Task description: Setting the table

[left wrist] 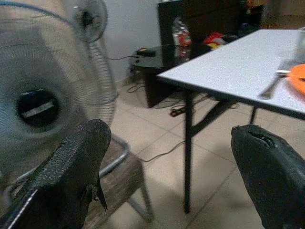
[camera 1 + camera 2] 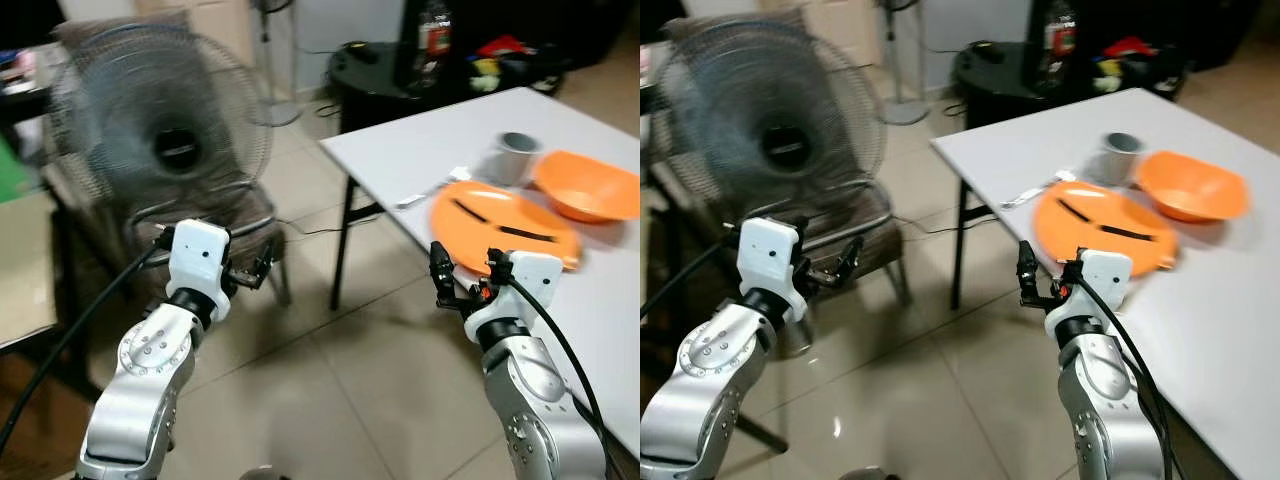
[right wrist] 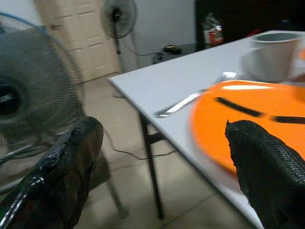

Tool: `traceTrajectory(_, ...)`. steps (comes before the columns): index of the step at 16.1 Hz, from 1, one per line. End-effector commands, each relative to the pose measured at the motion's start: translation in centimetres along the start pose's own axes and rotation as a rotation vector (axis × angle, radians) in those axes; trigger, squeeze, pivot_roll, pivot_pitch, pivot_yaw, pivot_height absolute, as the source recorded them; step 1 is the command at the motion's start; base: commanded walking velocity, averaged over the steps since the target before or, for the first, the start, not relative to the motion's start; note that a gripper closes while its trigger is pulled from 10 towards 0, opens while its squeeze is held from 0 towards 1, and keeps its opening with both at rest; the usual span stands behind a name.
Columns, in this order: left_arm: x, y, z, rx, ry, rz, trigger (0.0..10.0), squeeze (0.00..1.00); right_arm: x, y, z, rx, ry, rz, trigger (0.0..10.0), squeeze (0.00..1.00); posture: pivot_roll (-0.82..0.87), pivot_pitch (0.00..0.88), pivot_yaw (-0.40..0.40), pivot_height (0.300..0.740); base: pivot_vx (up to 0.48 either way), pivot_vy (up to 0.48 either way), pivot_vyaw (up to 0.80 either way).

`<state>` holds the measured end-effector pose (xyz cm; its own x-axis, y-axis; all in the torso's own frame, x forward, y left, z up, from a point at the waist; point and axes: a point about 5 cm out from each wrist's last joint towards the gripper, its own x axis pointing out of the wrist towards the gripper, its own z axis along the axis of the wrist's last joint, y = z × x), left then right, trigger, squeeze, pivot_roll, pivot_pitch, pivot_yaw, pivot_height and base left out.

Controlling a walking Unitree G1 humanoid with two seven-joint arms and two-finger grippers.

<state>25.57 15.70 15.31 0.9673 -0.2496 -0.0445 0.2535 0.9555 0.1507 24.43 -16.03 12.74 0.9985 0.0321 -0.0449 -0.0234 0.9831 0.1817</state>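
A white table [image 2: 420,140] stands to my right. On it lie an orange plate [image 2: 480,232] with two black strips [image 2: 468,210] across it, an orange bowl [image 2: 590,188], a grey cup [image 2: 516,157] and a silver fork [image 2: 428,191] left of the plate. My right gripper [image 2: 465,268] is open and empty, level with the table's near left edge just short of the plate [image 3: 248,129]. Over the floor in front of a fan, my left gripper [image 2: 253,271] is open with nothing held. The table edge and fork [image 1: 272,85] appear beyond its fingers.
A large standing fan [image 2: 165,140] rests on a chair [image 2: 215,215] at my left. A second fan [image 3: 116,16] stands by a door at the back. A low black table [image 2: 375,75] with a bottle [image 2: 433,35] is behind the white table. Tiled floor [image 2: 350,370] lies between.
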Motion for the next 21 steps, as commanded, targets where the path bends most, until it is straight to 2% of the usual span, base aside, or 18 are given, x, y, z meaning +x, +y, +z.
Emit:
traceTrajectory(1,0.03,0.22,-0.01,-0.002,0.005,0.004,10.0,0.00,0.13,0.29,0.18,0.011,0.000,0.013,10.0,1.00,0.05,0.000,0.024,0.740,0.000,0.322,0.00)
traceTrajectory(20,-0.11,0.53,0.20,0.011,0.008,-0.001,10.0,0.00,0.90,0.61,-0.41,0.048,0.035,0.026,10.0,1.00,0.07,0.000,0.022,0.740,0.000,0.329,0.00)
traceTrajectory(21,-0.14,0.66,0.20,-0.008,0.007,0.012,10.0,0.00,0.90,0.83,-0.56,0.053,0.051,0.052,10.0,1.00,0.08,0.000,0.019,0.740,0.000,0.000,0.80)
